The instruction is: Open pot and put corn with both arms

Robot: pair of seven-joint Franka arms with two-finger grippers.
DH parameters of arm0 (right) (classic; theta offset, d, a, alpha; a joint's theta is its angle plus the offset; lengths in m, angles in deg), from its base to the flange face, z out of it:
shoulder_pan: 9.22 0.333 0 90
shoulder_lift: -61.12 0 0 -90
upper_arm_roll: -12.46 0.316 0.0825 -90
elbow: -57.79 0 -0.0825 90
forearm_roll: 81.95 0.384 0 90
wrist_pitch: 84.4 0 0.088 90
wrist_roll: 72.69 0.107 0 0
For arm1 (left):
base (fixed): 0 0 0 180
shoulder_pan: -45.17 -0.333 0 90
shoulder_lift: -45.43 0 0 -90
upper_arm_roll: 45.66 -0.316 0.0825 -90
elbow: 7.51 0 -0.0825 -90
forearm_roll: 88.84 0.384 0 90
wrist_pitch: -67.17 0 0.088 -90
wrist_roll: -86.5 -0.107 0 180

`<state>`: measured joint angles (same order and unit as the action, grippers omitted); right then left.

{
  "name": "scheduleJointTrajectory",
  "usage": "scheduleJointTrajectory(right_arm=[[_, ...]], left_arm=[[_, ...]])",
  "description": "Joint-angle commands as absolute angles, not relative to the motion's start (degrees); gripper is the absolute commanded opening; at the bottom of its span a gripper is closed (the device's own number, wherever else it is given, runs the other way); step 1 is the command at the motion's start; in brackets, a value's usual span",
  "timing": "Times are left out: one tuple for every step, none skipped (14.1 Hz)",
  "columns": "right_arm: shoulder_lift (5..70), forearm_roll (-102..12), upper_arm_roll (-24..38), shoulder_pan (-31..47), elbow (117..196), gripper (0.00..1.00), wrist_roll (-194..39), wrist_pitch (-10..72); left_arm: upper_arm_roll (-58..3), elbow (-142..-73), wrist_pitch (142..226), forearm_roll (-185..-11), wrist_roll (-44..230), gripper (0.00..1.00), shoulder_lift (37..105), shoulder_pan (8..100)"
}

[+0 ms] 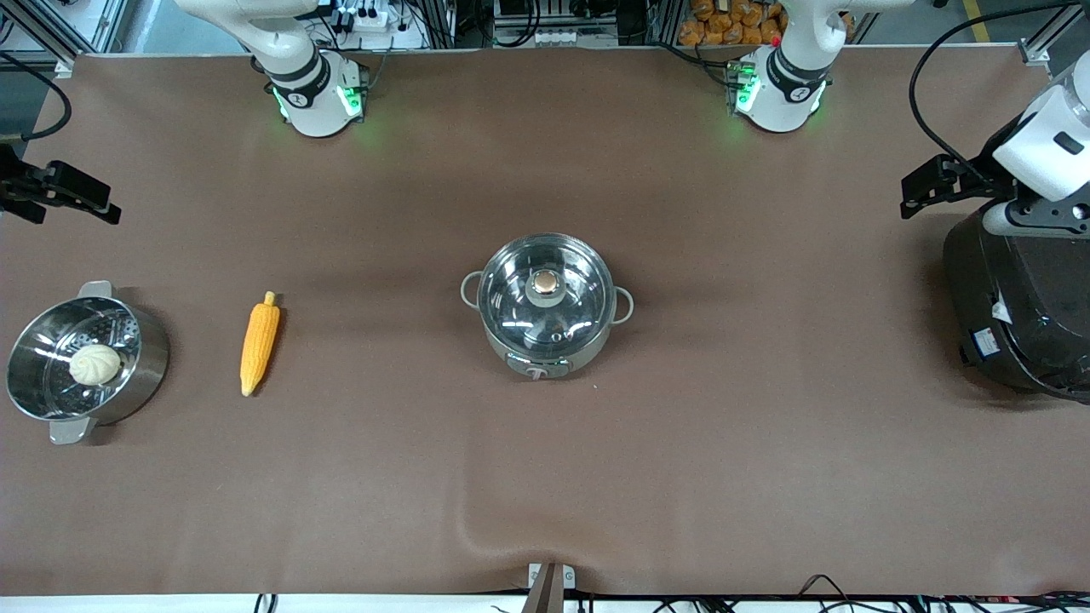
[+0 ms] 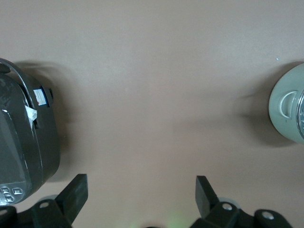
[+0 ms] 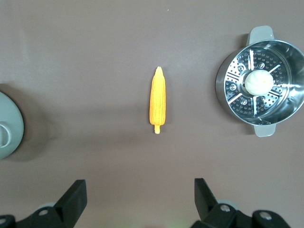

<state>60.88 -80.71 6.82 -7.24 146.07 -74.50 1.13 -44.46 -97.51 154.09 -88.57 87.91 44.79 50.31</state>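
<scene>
Pot (image 1: 547, 306) lidded at desk (image 1: 545, 477) centre; corn (image 1: 259, 344) lying toward right arm's end; left gripper (image 2: 141, 190) and right gripper (image 3: 140, 192) raised, fingers released

This is a robotics lab, not a kitchen. Two arm bases (image 1: 319, 98) with green status lights are bolted along a tabletop (image 1: 724, 477) covered in brown cloth, framed by aluminium rails (image 1: 34, 25). Power strips (image 1: 366, 17) and loose cables (image 1: 954, 51) crowd its edges.
</scene>
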Motion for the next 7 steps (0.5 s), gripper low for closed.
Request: scheduleJointTrajectory(right_arm=[[61.82,-80.45,7.10,-7.29,150.68,1.00,-73.74,5.23],[61.82,-80.45,7.19,-7.20,152.09,1.00,-73.66,6.73],[61.91,-80.37,7.19,-7.20,153.75,1.00,-73.66,8.65],[62.00,-80.45,7.19,-7.03,155.07,1.00,-73.66,10.15],[61.91,-80.45,7.19,-6.85,155.44,1.00,-73.66,10.86],[61.82,-80.45,7.19,-6.94,155.44,1.00,-73.66,10.96],[61.82,-80.45,7.19,-6.85,155.44,1.00,-73.66,10.96]], left_arm=[[-44.34,-96.54,153.13,-88.40,87.37,1.00,45.08,50.01],[-44.34,-96.54,153.13,-88.40,87.37,1.00,45.17,49.83],[-44.34,-96.54,153.13,-88.40,87.37,1.00,45.17,49.83],[-44.34,-96.54,153.13,-88.32,87.37,1.00,45.26,49.83],[-44.34,-96.54,153.13,-88.31,87.29,1.00,45.17,49.83],[-44.34,-96.54,153.13,-88.31,87.29,1.00,45.17,49.83],[-44.34,-96.54,153.13,-88.31,87.20,1.00,45.17,49.74]])
